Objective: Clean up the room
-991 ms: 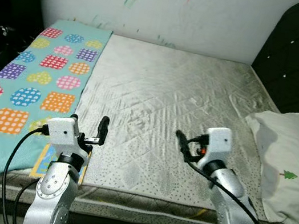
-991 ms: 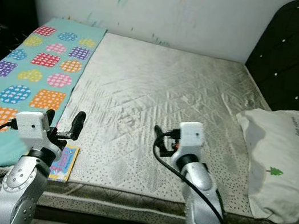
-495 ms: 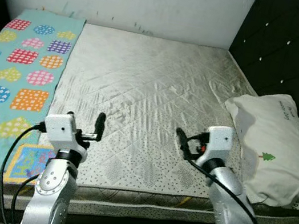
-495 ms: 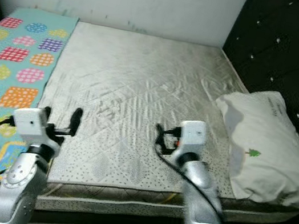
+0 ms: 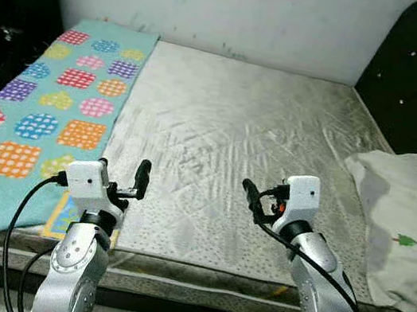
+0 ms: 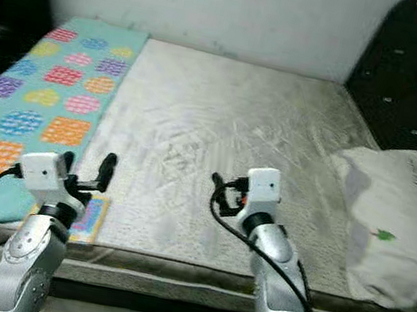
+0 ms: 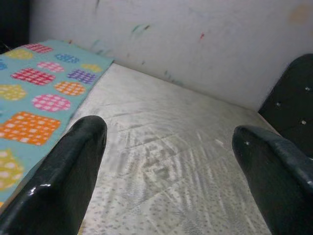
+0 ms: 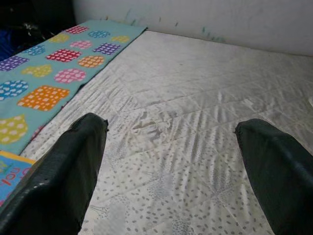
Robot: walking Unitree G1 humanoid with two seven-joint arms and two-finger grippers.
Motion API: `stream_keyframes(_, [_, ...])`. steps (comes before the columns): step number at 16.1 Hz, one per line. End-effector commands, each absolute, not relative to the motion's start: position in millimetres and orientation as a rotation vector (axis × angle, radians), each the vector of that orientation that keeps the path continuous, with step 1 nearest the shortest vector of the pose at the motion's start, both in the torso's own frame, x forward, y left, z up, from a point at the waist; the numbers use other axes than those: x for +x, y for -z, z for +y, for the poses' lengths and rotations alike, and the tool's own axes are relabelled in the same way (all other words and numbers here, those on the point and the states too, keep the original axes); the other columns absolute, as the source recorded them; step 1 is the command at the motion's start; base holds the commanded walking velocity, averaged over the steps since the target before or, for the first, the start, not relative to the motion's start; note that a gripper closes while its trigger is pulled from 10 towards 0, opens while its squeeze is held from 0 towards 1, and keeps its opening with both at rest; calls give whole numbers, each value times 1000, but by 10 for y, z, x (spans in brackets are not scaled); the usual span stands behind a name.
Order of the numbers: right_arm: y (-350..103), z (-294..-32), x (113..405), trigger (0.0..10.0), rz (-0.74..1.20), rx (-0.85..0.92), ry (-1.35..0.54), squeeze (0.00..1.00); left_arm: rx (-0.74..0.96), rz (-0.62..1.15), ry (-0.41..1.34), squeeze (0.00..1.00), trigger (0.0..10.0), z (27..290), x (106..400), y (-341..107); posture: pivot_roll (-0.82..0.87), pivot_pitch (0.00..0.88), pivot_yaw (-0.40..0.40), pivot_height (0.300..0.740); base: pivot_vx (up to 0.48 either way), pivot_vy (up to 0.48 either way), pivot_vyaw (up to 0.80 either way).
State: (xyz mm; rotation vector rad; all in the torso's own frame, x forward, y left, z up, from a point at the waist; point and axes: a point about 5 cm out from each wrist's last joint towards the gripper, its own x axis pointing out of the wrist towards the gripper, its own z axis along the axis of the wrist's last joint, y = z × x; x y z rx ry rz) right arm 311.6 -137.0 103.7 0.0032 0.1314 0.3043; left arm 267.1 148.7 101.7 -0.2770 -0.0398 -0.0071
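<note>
Turquoise quilted blanket with coloured patches (image 5: 47,111) lies along the bare grey mattress's (image 5: 227,143) left side, a small colourful book (image 5: 68,216) at its near corner; left gripper (image 5: 119,181) and right gripper (image 5: 259,201) hover spread and empty; a white pillow (image 5: 406,227) slumps far right. Judged: scanning; next, pick a target.

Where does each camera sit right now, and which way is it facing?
Head stereo pair: on the head, looking down at the bare mattress, with both silver arms, the left gripper and the right gripper.
Left wrist: along its open black fingers toward the wall.
Right wrist: along its open fingers over the mattress.
Shared: both wrist views catch the patterned teal blanket; the head views add the pillow.
</note>
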Motion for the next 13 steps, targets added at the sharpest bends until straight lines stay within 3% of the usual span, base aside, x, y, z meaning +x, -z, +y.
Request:
stream_keyframes(1, [-1068,-1352,3120,10000,120,10,-306,0,-279,-29,-4,0,10000,1495,2686,-1013,-126,20,-70,740,0,480,0])
stream_keyframes(3, [-1062,-1354,3118,10000,121,8,-306,0,-277,-26,-7,0,10000,1498,2687,-1007,-126,20,-70,740,0,480,0])
stream_keyframes(7, [-1065,-1348,3135,10000,121,8,-310,0,-282,-87,40,0,10000,1492,2667,-1083,-124,13,-69,740,0,0,0])
stream_keyframes(13, [-1073,-1344,3139,10000,116,9,-314,0,-279,-94,55,0,10000,1481,2675,-1093,-124,6,-66,740,364,0,0])
